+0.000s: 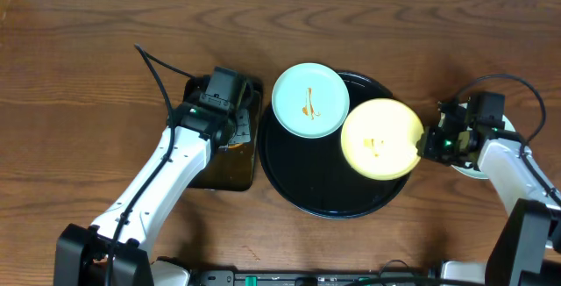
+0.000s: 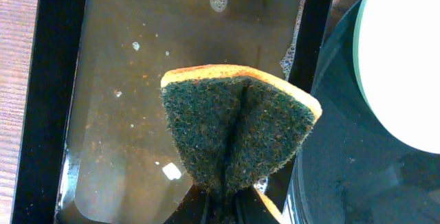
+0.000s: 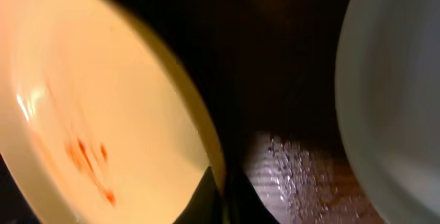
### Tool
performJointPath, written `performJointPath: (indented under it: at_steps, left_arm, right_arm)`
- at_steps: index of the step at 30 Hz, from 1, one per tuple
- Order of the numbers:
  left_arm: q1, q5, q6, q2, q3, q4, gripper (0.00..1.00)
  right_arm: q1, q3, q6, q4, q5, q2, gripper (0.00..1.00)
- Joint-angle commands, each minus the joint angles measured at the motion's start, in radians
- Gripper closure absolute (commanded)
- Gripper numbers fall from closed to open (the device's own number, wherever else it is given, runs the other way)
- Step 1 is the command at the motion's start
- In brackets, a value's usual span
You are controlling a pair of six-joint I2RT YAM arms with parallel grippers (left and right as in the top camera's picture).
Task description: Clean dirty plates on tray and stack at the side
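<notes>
A smeared mint plate [image 1: 309, 100] and a smeared yellow plate [image 1: 381, 139] are lying face up on the black tray [image 1: 298, 194]. The yellow plate's right edge is being pinched by the right hand [image 1: 427, 143]. A sponge [image 2: 237, 131] is being clenched by the left hand [image 2: 227, 210] over the watery rectangular tray [image 2: 51, 114].

tray [image 1: 298, 194] glossy black; mint-blue plate [image 1: 309, 100], orange-brown squiggle in the middle; yellow plate [image 1: 381, 137] pale, orange-red flecks; sponge [image 2: 234, 135] dark green scour face, yellow-orange backing; rectangular tray [image 2: 51, 114] black, brownish inside; table [image 1: 88, 49] brown wood grain
</notes>
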Motion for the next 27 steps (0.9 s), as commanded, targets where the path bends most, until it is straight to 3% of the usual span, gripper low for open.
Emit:
performJointPath:
  at_steps: [1,7,15,22,27]
  left_arm:
    - [0.002,-0.011,0.002,0.011,-0.006,0.0,0.91]
    - [0.002,-0.003,-0.006,0.011,-0.006,0.001,0.91]
    - [-0.014,0.185,-0.005,0.011,-0.006,0.042,0.92]
    - [-0.16,0.232,-0.006,0.011,-0.006,0.107,0.92]
    - [-0.275,0.232,-0.082,0.022,-0.006,0.153,0.92]
  right_arm:
    - [0.007,-0.006,-0.002,-0.016,-0.009,-0.081,0.99]
    - [0.019,-0.006,-0.002,-0.112,-0.035,-0.18,0.99]
    - [0.177,-0.006,0.08,-0.139,0.035,-0.154,0.99]
    - [0.313,-0.006,0.143,-0.134,0.1,-0.063,0.99]
    - [0.361,-0.006,0.166,-0.135,0.1,0.002,0.99]
